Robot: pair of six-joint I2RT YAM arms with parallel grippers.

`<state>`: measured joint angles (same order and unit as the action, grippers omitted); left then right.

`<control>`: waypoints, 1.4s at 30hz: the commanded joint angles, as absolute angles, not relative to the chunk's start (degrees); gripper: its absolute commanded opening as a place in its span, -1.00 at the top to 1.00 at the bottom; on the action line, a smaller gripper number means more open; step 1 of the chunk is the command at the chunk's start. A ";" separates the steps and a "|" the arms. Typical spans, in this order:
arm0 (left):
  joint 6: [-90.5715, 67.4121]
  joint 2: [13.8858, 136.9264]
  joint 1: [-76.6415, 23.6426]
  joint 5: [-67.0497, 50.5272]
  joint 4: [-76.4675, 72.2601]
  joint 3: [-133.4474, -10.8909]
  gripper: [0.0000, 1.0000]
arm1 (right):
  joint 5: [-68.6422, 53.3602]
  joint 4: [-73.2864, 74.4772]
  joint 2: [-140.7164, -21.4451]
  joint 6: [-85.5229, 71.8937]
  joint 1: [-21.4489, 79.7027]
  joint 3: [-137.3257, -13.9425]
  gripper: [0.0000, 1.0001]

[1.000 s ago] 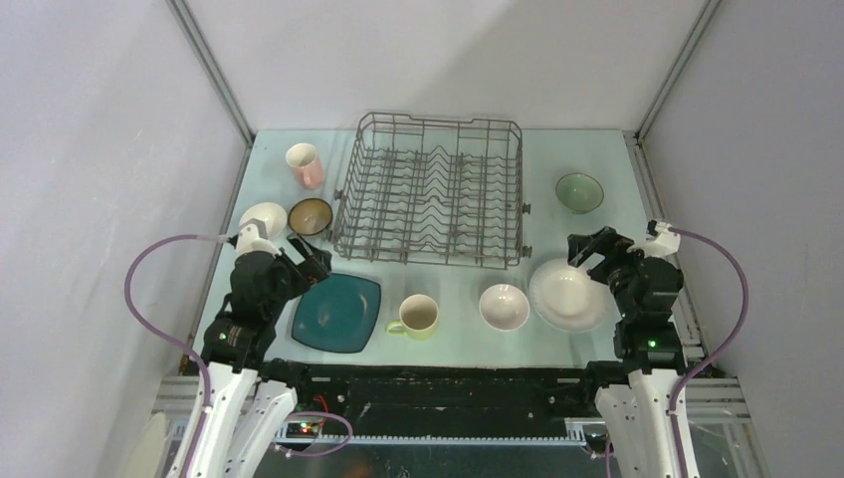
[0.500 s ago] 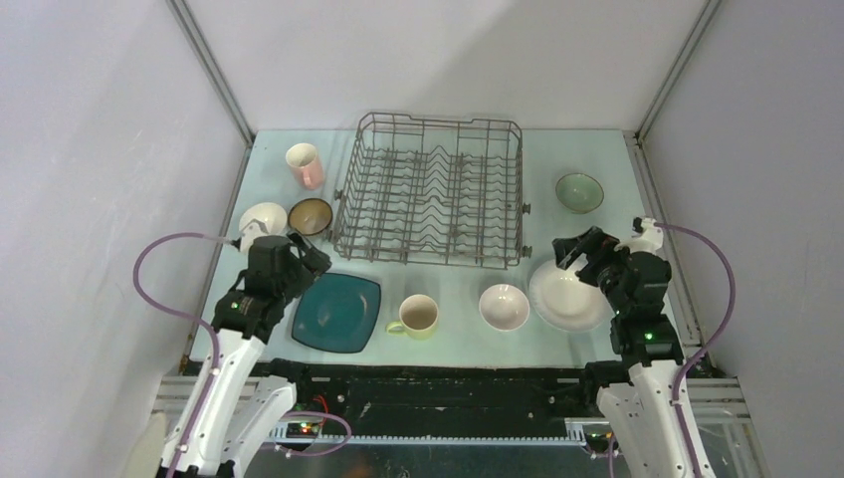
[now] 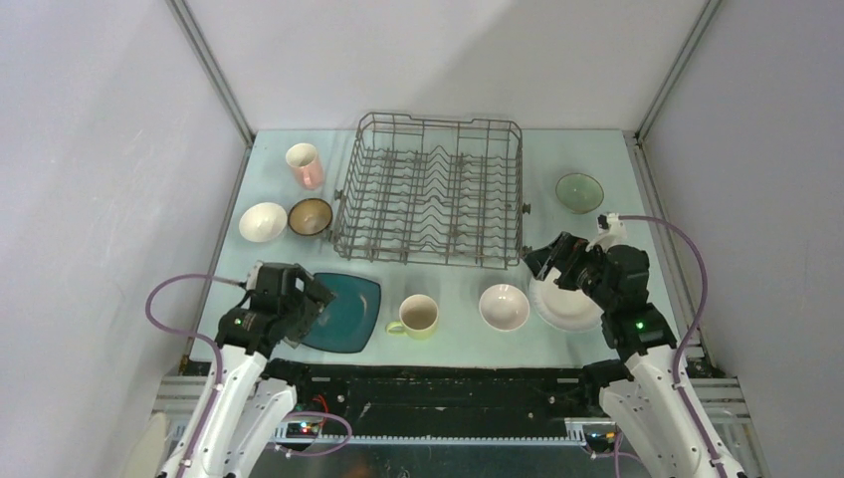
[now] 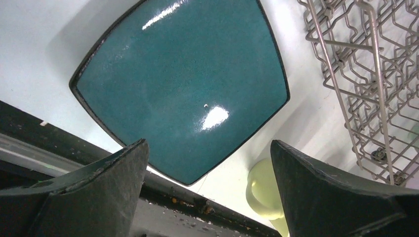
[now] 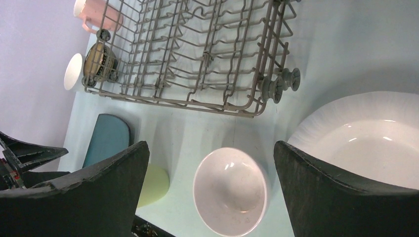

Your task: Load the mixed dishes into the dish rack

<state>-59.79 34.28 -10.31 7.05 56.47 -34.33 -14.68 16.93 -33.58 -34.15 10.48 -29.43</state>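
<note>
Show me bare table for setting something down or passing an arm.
Free: right of the dish rack around the pale green bowl, and the strip between the rack's front and the yellow-green mug. Crowded: left of the rack, with pink cup and dark brown bowl.

No lettering, brand mark, number or sign can be read anywhere; the dish rack (image 3: 430, 189) and the teal square plate (image 3: 343, 311) near its front left corner show only bare wire and plain glaze
</note>
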 commanded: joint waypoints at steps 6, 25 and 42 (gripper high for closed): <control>-65.22 38.97 -10.04 0.77 52.99 -27.13 -0.96 | -15.35 14.74 -33.68 -34.27 11.57 -31.11 -1.00; -70.16 53.68 -15.59 -7.93 28.09 -17.24 -0.85 | -17.25 12.86 -36.32 -34.49 11.80 -31.11 -1.00; -65.30 66.67 -20.65 -9.02 11.10 -21.79 -0.73 | -19.29 12.83 -36.52 -33.16 12.11 -31.70 -1.00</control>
